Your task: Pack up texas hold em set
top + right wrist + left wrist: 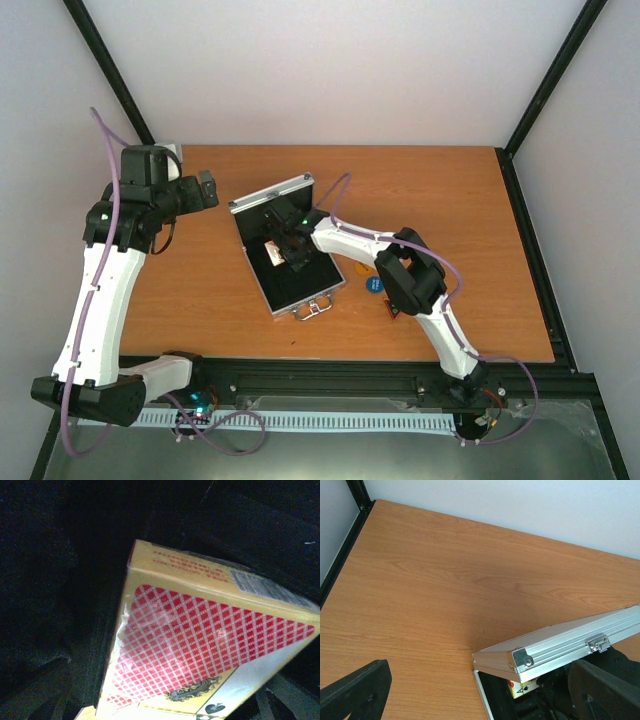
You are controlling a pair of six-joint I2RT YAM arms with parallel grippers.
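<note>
The silver case (262, 274) lies open in the middle of the table, its lid (272, 194) raised at the far side and its handle (313, 308) toward me. My right gripper (283, 250) reaches down into the black lining, right at the red card deck (271, 253). In the right wrist view the deck (200, 650) fills the frame, tilted against the dark lining, and the fingers do not show clearly. My left gripper (207, 188) hovers left of the case, open and holding nothing. The left wrist view shows the lid's corner (520, 657) and the deck (522, 688) beneath it.
A blue disc (374, 284) and an orange one (363, 270) lie on the wood right of the case, partly under my right arm. A small dark reddish piece (392, 311) sits near them. Black frame posts stand at the table's back corners.
</note>
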